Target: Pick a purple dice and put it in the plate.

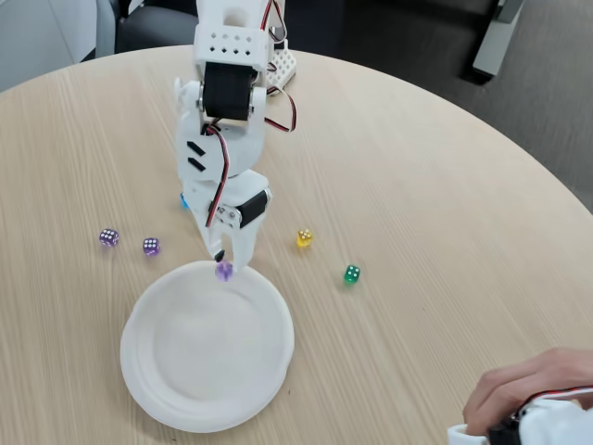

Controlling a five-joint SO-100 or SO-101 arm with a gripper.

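Wooden table (445,185); gripper (225,266) releases purple dice (223,271) above plate (148,371), arm partly cropped.

A round, pale wood-grain counter (417,185) fills most of the frame. Right of centre lie a yellow die (304,238) and, just below and right of it, a green die (352,273). A sliver of a blue die (182,200) shows left of centre. Dark floor (547,83) occupies the upper right.
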